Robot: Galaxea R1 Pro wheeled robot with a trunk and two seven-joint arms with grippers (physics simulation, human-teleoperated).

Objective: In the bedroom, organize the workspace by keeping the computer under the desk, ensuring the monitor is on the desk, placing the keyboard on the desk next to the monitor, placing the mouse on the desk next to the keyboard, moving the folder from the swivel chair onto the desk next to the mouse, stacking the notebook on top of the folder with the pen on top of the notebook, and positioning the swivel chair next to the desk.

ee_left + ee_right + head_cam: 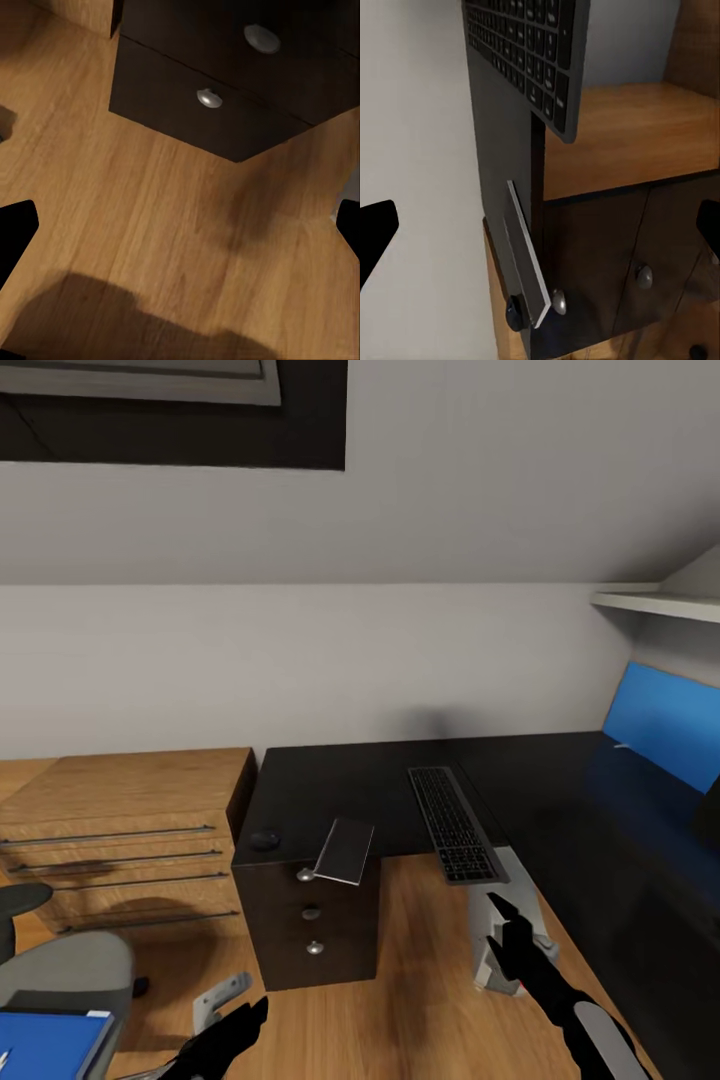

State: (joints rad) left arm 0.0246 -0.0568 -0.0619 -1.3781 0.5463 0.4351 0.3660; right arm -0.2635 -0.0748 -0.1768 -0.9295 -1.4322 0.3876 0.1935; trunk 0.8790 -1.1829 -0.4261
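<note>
The black desk (350, 785) carries the keyboard (455, 822), whose near end juts over the edge. The dark grey notebook (345, 850) overhangs the edge above the drawers, with the small black mouse (265, 840) at the corner beside it. Below the keyboard stands the light grey computer (528, 888). The grey swivel chair (65, 965) at the bottom left holds the blue folder (50, 1045). My left gripper (235, 1035) is open over the floor. My right gripper (512, 935) is open in front of the computer. The right wrist view shows the keyboard (529, 52), notebook (525, 255) and mouse (514, 313).
Light wooden cabinets (120, 830) stand left of the desk's black drawers (310, 930) with silver knobs (209, 98). A bright blue panel (665, 735) rises at the desk's far right, under a white shelf (655, 603). Wooden floor (420, 1000) lies between chair and desk.
</note>
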